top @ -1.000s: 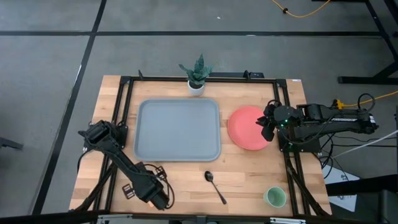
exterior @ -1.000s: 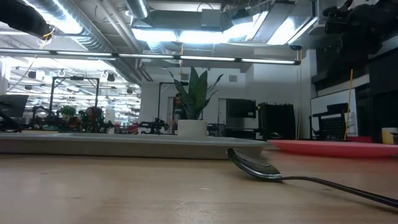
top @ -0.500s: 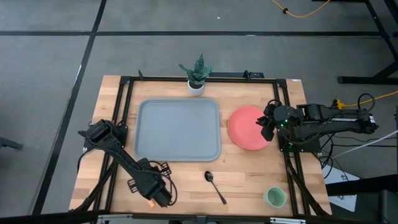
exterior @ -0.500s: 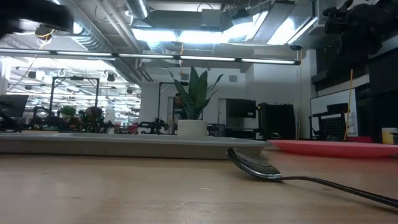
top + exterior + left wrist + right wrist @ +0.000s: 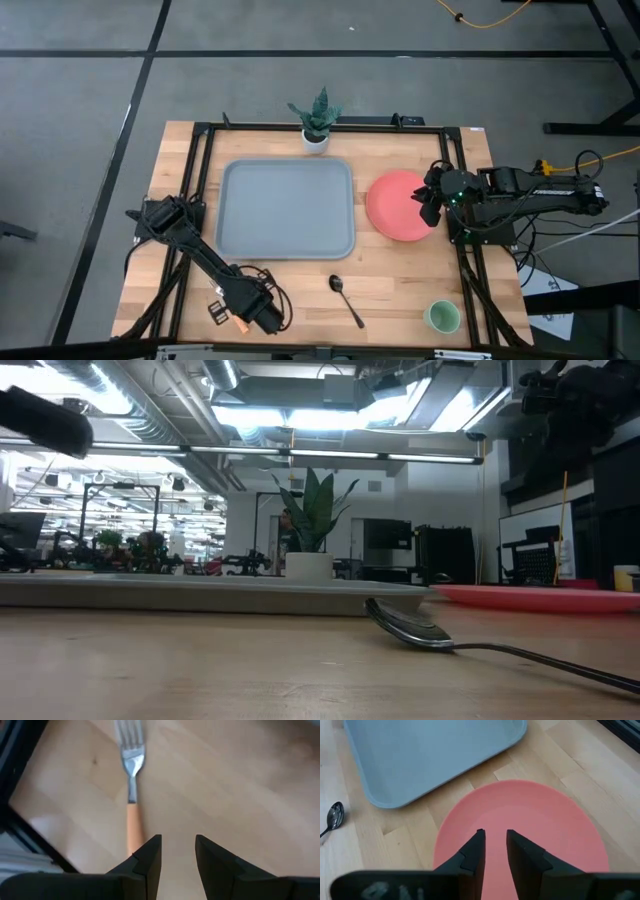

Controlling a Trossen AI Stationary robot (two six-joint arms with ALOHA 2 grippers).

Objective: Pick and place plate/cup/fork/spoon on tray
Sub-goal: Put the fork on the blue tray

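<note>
The fork (image 5: 131, 785) lies on the wood near the table's near edge, with its orange handle (image 5: 134, 827) just beside my left gripper (image 5: 177, 845), which is open and empty above it (image 5: 262, 318). My right gripper (image 5: 493, 840) hovers over the coral-red plate (image 5: 530, 815) at the plate's right side (image 5: 428, 205). Its fingers are a narrow gap apart and hold nothing. The plate (image 5: 395, 205) lies flat on the table right of the blue-grey tray (image 5: 288, 208). The dark spoon (image 5: 346, 300) lies near the front middle. The mint cup (image 5: 441, 317) stands at the front right.
A white pot with a green plant (image 5: 316, 125) stands behind the tray's far edge. A black metal frame (image 5: 200, 180) runs around the work area. The spoon's bowl (image 5: 405, 625) shows close in the low view, with the tray's rim (image 5: 200, 592) behind it.
My left gripper has moved along the table's near edge toward the right, toward the spoon.
</note>
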